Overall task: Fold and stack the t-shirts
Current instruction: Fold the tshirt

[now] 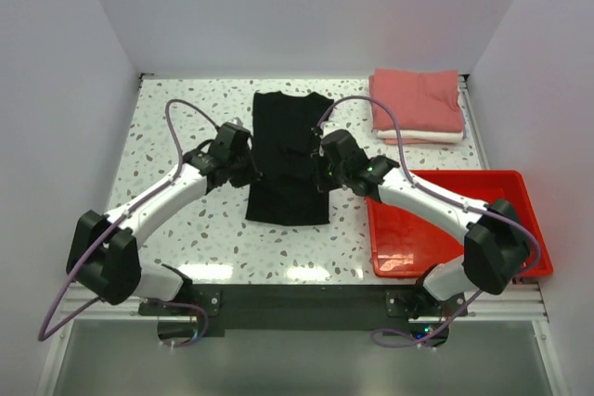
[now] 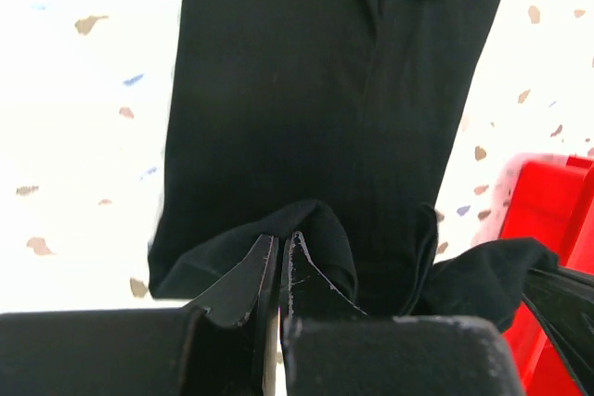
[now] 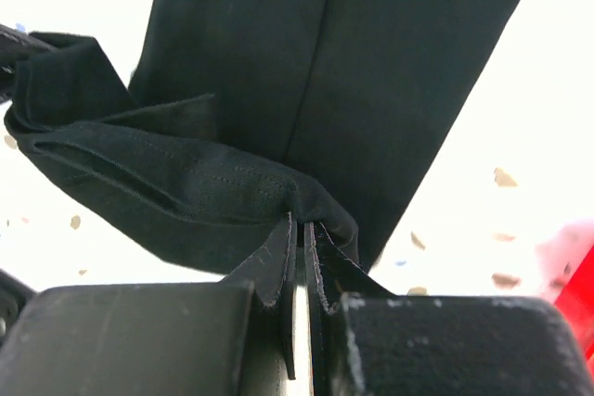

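The plain black cloth t-shirt [image 1: 290, 150] lies at the middle of the white speckled table [image 1: 278, 252], folded into a narrow strip with its collar end toward the far wall. The left gripper [image 1: 243, 160] is clamped on the shirt's left edge and the right gripper [image 1: 321, 164] on its right edge; each wrist view shows the jaws pressed nearly together with black fabric bunched over the tips. A folded salmon-pink cloth t-shirt [image 1: 418, 97] rests on a folded white cloth t-shirt [image 1: 425, 136] at the far right corner, apart from the red plastic tray [image 1: 408, 238] at the near right.
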Robot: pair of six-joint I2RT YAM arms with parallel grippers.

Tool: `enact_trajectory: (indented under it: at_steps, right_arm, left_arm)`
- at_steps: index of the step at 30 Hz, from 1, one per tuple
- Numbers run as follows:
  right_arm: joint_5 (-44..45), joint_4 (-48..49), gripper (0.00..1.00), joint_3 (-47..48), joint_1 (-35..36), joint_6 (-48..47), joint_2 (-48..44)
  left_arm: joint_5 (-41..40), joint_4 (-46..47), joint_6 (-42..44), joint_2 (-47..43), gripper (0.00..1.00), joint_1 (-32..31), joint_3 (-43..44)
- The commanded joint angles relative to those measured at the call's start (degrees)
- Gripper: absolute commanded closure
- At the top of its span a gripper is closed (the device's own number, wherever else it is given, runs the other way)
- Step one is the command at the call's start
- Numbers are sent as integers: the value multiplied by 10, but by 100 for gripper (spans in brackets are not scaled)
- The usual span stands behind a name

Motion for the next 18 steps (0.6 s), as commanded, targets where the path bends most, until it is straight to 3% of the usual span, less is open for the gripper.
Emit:
enact_trajectory:
  at_steps: [1, 9, 18]
  right_arm:
    - [-10, 31, 100, 42, -32, -30, 28]
    - [-24, 29, 100, 112, -74, -55, 106]
    - [-35, 40, 100, 145, -99, -75, 155]
  left_arm:
    - [38, 48, 49, 30, 100, 25, 52]
    - [81, 52, 73, 127, 100, 55, 118]
    - [64, 41, 90, 176, 100, 81, 154]
